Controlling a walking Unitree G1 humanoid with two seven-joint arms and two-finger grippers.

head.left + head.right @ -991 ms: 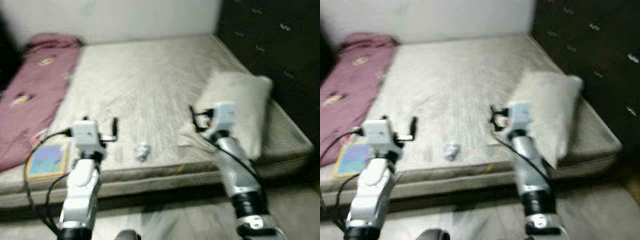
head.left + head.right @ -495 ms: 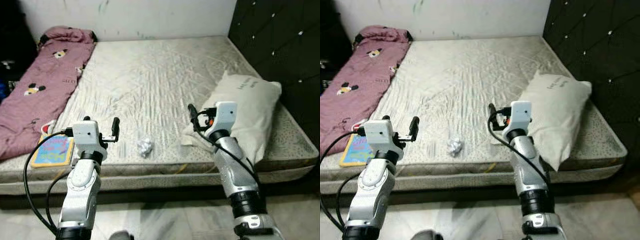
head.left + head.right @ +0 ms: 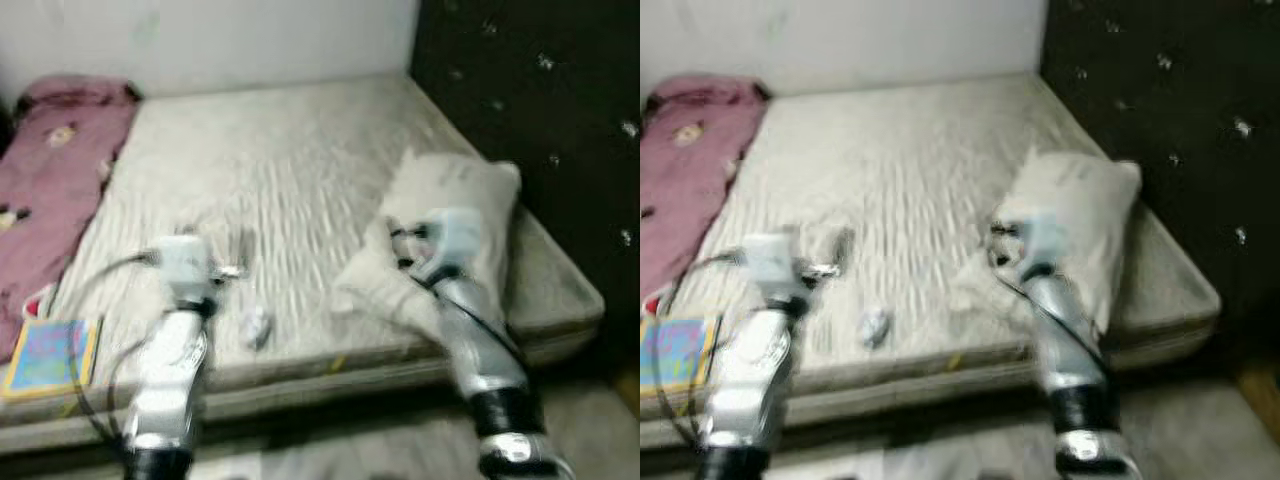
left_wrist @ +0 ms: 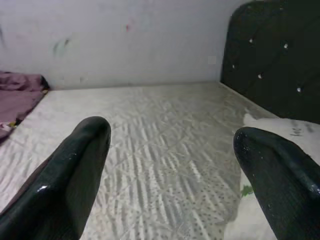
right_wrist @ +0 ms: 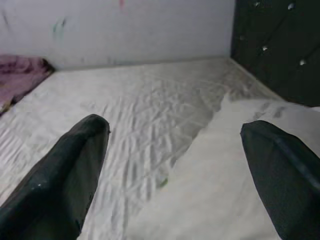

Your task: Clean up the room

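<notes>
The eye views are blurred by motion. A small crumpled white paper ball [image 3: 256,325] lies near the front edge of the bare mattress [image 3: 280,160]. My left gripper [image 3: 240,248] is held high above the mattress, open and empty; the left wrist view shows its fingers [image 4: 75,170] wide apart. A white pillow [image 3: 450,225] lies at the bed's right side against the black headboard [image 3: 530,110]. My right gripper [image 3: 395,240] is held over the pillow's left edge, open with nothing between its fingers [image 5: 65,175]; the pillow [image 5: 225,175] lies under it.
A maroon blanket [image 3: 50,170] is bunched along the bed's left side. A colourful book [image 3: 45,355] lies at the front left corner. The front edge of the bed [image 3: 330,385] runs across just before me, with pale floor [image 3: 330,450] below.
The whole picture has swung and blurred, so the camera has turned towards the right. Both arms keep the same raised pose with fingers apart; the right gripper now sits closer over the pillow's edge.
</notes>
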